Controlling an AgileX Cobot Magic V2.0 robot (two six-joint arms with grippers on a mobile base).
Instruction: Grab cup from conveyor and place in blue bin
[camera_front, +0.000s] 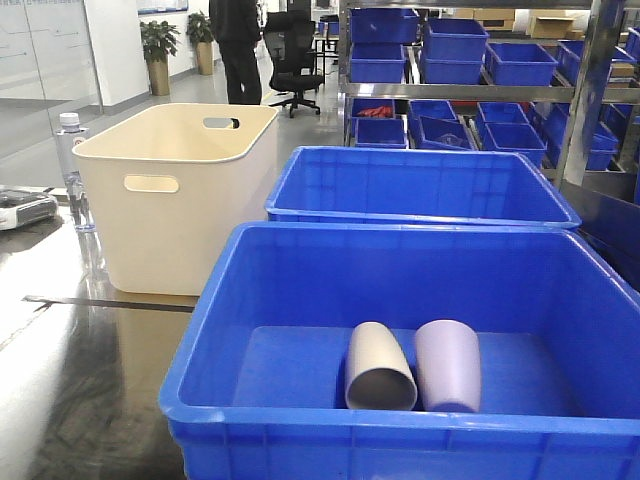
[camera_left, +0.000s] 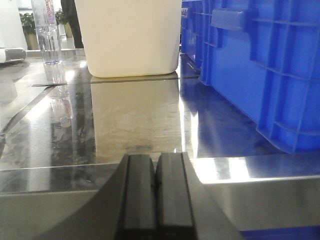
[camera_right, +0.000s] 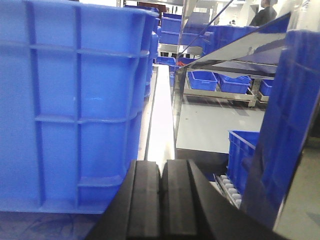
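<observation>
**Both grippers idle and empty, conveyor in sight**

A storeroom with racks of small blue shelf bins (camera_front: 455, 45) is lying behind a reflective steel tabletop (camera_left: 135, 120). From the left, a clear plastic water bottle (camera_front: 72, 165) is standing beside a cream rectangular tub (camera_front: 180, 195), then the large bright blue plastic bin (camera_front: 300, 410) is sitting nearest, already holding two pale cups, one grey (camera_front: 378, 368) and one lilac (camera_front: 448, 364), lying on their sides. The left gripper (camera_left: 155, 197) is resting low over the tabletop, jaws pressed together on nothing; the right gripper (camera_right: 161, 200) is doing likewise beside the bin's wall. The conveyor is showing as the glossy surface left of the blue bin, but no further cup can be located. Judging risk: either arm swinging out low could be clipping the bin wall or toppling the bottle.
</observation>
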